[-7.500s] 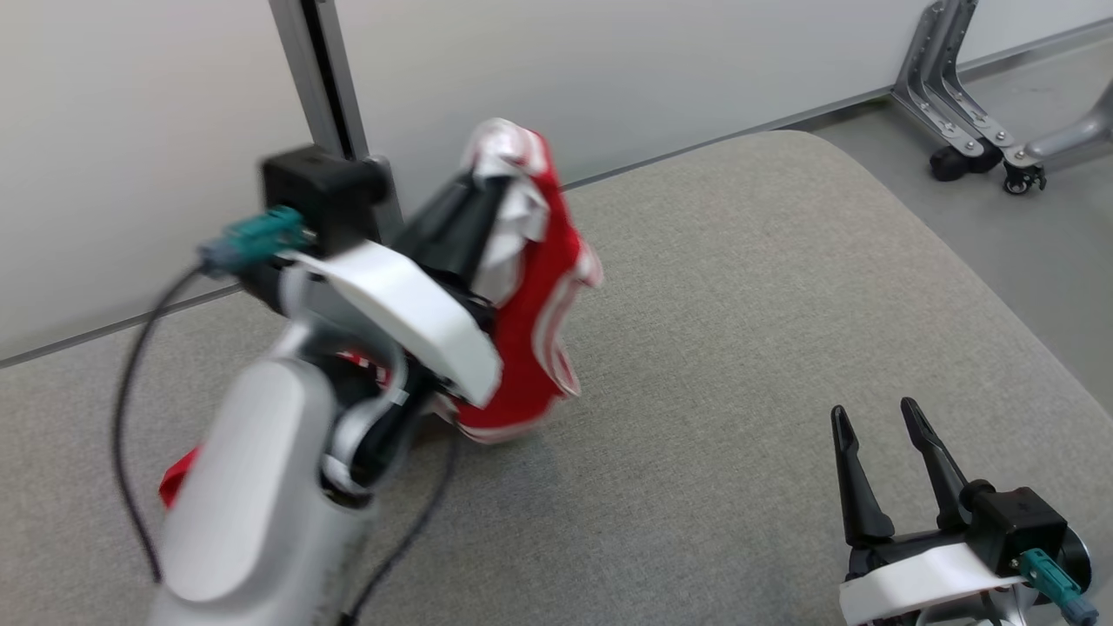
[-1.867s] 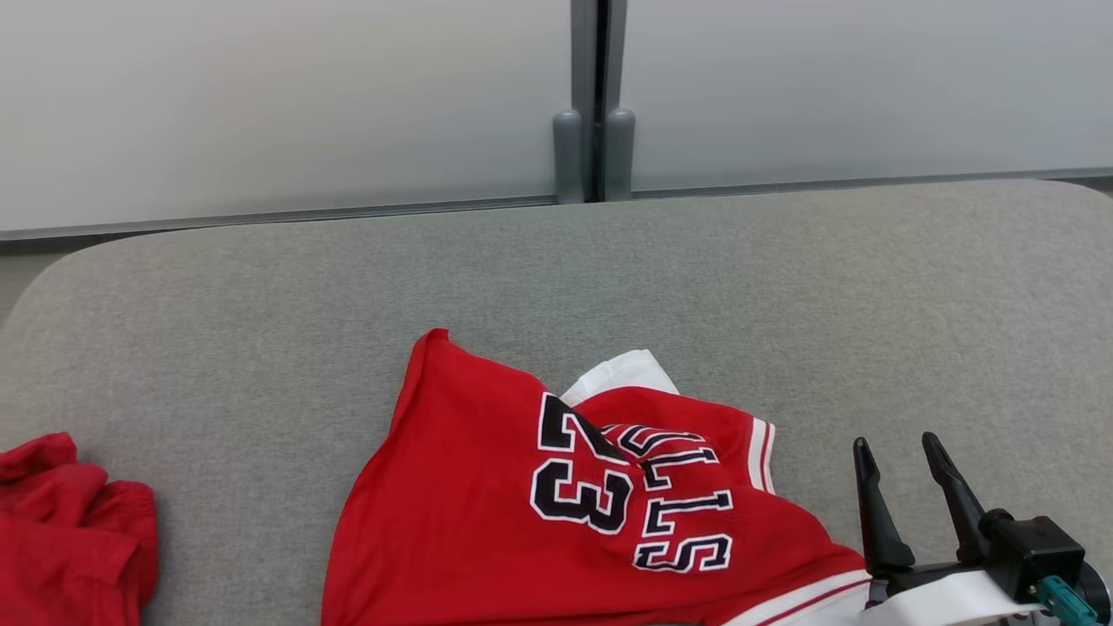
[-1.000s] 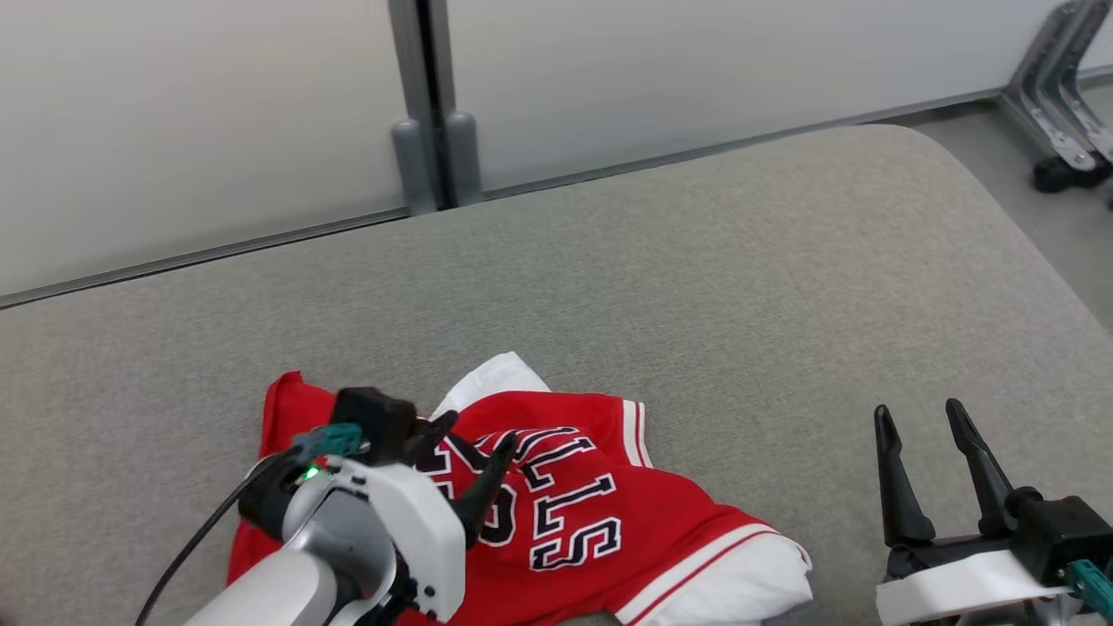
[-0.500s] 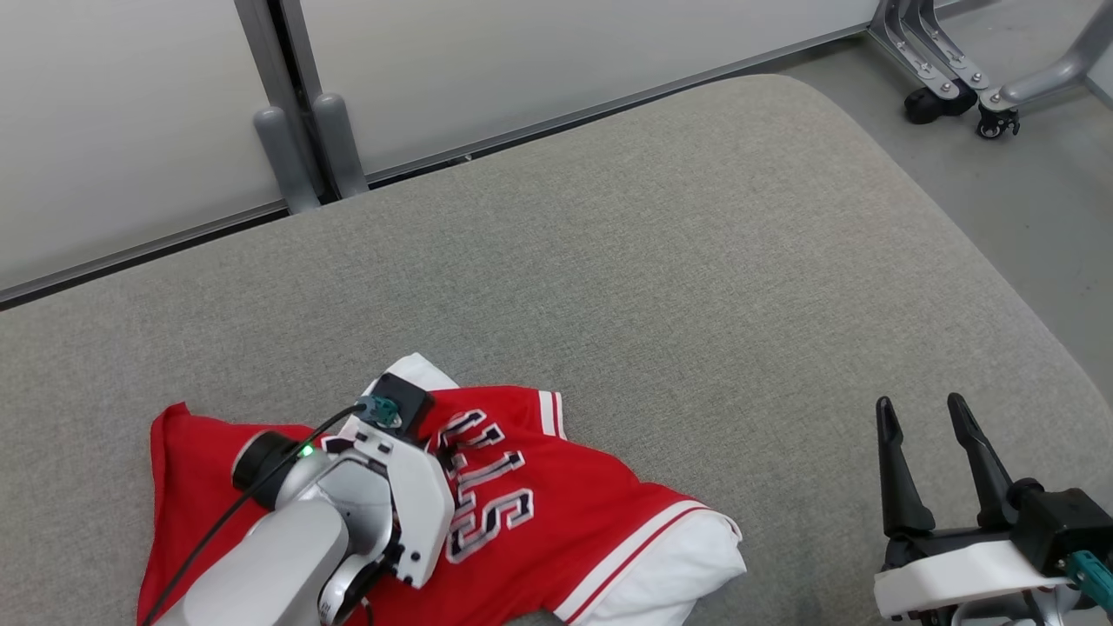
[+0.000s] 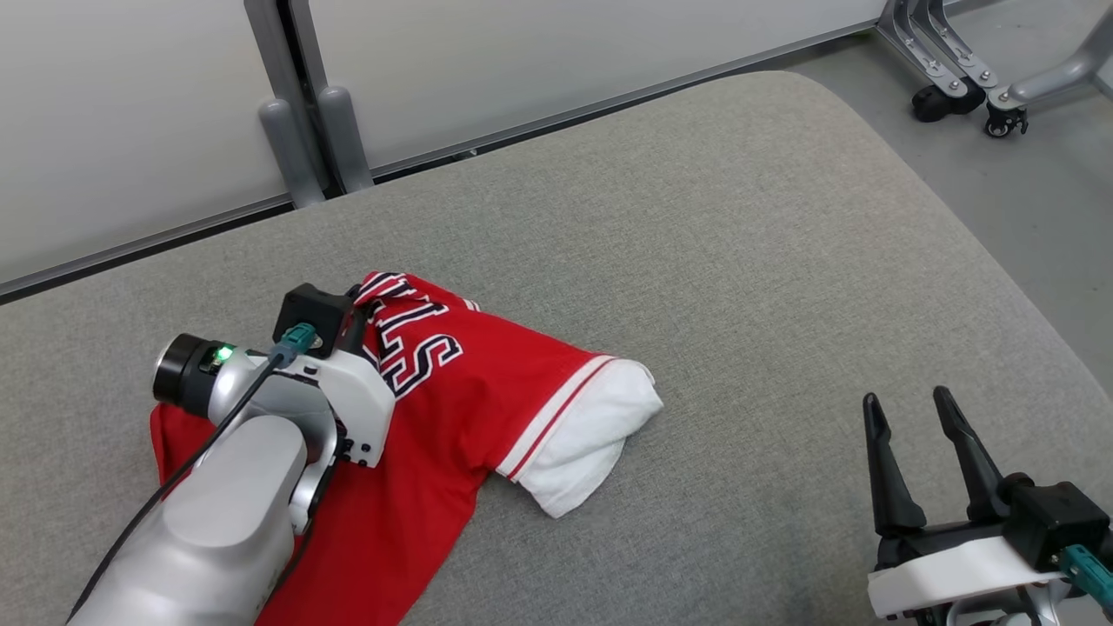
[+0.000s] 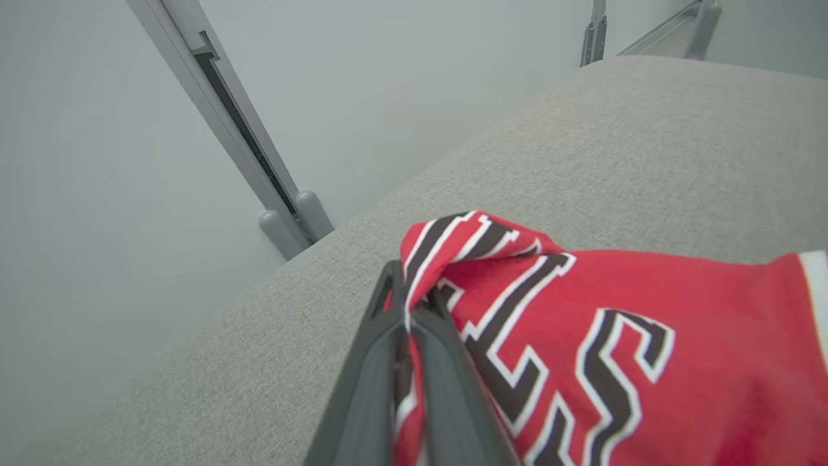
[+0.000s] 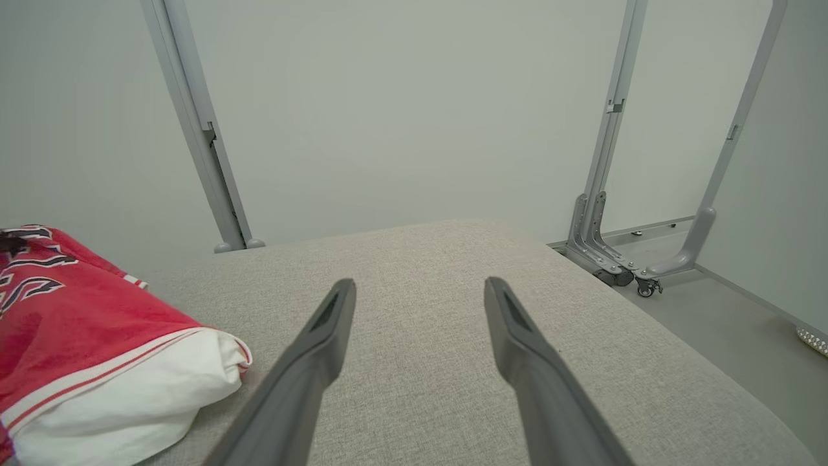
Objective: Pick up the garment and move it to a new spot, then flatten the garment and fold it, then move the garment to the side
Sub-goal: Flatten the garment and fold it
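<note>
- The left end effector (image 6: 404, 304) was clenched on a pinched ridge of the garment (image 5: 487, 382), right at the black-and-white lettering (image 5: 416, 348). In the left wrist view, cloth showed squeezed between the two dark fingers.
- The garment, a red jersey, lay rumpled on the grey worktop (image 5: 739, 261), toward the robot's left. Its pinched part was raised off the surface, and its white panel (image 5: 591, 439) rested on the worktop on the side toward the right arm.
- The right end effector (image 5: 906, 396) was released, fingers spread, over bare worktop and well apart from the garment.
- The step in hand looked like the flattening of the garment. The grip seemed to take a fold near the chest lettering, so a lift would likely leave both ends hanging.
- A slow, steady pull seemed wise, since the bite looked shallow and thin cloth could slip out.
- Spreading it toward the open middle of the worktop, within reach of both arms, would probably ease the flattening.
</note>
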`<state>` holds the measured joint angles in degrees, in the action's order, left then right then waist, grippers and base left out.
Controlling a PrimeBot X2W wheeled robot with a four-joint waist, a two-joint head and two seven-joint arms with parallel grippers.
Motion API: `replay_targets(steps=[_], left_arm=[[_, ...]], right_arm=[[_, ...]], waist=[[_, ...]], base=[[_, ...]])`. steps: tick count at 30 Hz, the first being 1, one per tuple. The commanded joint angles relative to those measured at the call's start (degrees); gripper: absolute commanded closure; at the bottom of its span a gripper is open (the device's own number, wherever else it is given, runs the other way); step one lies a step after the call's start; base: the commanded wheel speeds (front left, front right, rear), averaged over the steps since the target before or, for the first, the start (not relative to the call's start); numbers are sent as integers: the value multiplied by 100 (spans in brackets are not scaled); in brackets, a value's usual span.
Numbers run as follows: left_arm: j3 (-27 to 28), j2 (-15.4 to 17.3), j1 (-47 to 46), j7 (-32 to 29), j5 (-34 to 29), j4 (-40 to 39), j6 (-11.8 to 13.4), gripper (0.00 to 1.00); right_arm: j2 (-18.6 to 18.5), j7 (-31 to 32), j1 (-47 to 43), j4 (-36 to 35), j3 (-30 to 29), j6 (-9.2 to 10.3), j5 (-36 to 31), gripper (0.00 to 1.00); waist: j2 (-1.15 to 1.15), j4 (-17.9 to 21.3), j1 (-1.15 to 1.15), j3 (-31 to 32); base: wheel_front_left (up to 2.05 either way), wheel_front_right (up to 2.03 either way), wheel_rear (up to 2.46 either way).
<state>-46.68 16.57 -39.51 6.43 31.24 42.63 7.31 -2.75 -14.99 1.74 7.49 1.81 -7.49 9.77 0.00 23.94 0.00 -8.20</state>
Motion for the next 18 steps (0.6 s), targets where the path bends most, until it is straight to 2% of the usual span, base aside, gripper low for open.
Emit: replay_targets(steps=[1,2,3,5,9,12,13,14,18], left_arm=[[38,-42,-95,123,-9,211,23,100],[57,-65,-103,183,29,361,7,97],[100,-82,-121,282,51,496,52,72],[169,-153,-56,359,138,760,84,0],[397,-265,66,503,375,961,196,0],[488,-301,207,491,521,786,287,0],[522,-291,248,503,556,645,317,0],[512,-285,294,576,479,226,456,0],[-37,-453,506,215,167,-790,459,0]], right_arm=[[-28,-30,40,18,-1,-1,-18,0],[-28,-30,48,30,7,-1,-16,0],[-28,-30,53,41,20,-1,-9,0],[-28,-30,40,59,23,-1,10,0],[-28,-30,-35,69,-29,-1,47,0],[-28,-30,-110,66,-75,-1,48,0],[-28,-30,-124,62,-88,-1,44,0],[-28,-30,-172,42,-138,-1,37,0],[-28,-30,-218,56,-70,-1,23,0]], waist=[[0,11,0,2],[0,20,0,3],[0,27,0,5],[0,37,0,18],[0,47,0,62],[0,20,0,125],[0,11,0,142],[0,-33,0,174],[0,-71,0,204]], base=[[0,0,0],[0,0,0],[0,0,0],[0,0,0],[0,0,0],[0,0,0],[0,0,0],[0,0,0],[0,0,0]])
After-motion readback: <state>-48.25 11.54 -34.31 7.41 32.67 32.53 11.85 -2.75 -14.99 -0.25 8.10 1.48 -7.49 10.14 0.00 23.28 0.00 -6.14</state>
